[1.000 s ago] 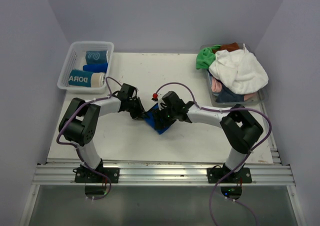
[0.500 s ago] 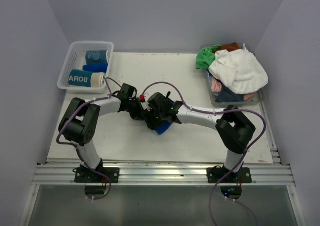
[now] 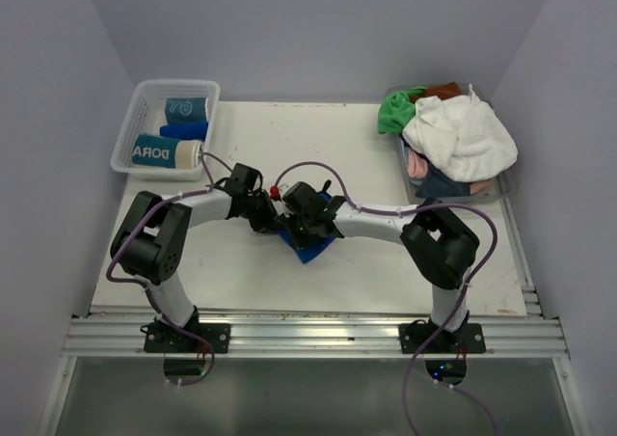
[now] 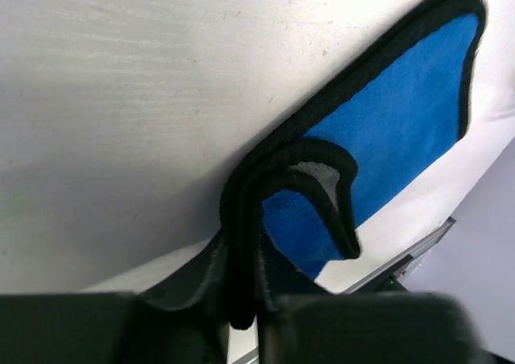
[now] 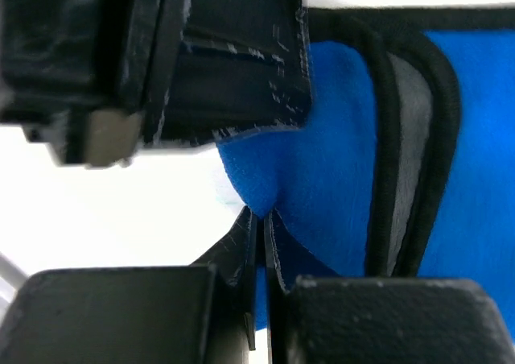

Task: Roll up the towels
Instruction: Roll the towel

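Observation:
A royal blue towel [image 3: 310,248] with a black hem lies mid-table, partly under both grippers. My left gripper [image 3: 268,220] sits at its left edge. In the left wrist view the doubled black hem runs between that gripper's [image 4: 243,287] narrow jaws, and the blue towel [image 4: 394,114] spreads beyond. My right gripper [image 3: 295,228] is close beside the left one. In the right wrist view it [image 5: 263,219] is shut on a pinched fold of the blue towel [image 5: 330,155]. More towels, white [image 3: 458,137], green [image 3: 395,113] and pink [image 3: 416,166], are heaped at the back right.
A white plastic bin [image 3: 130,127] at the back left holds three rolled towels: a teal and beige one with lettering [image 3: 166,152], a blue one [image 3: 183,130] and a teal one [image 3: 186,109]. The heap sits in a clear bin [image 3: 501,193]. Walls close in on three sides.
My right gripper has moved slightly left on the blue towel and sits beside the left gripper, and its jaws have closed on a fold. The left arm has hardly moved.

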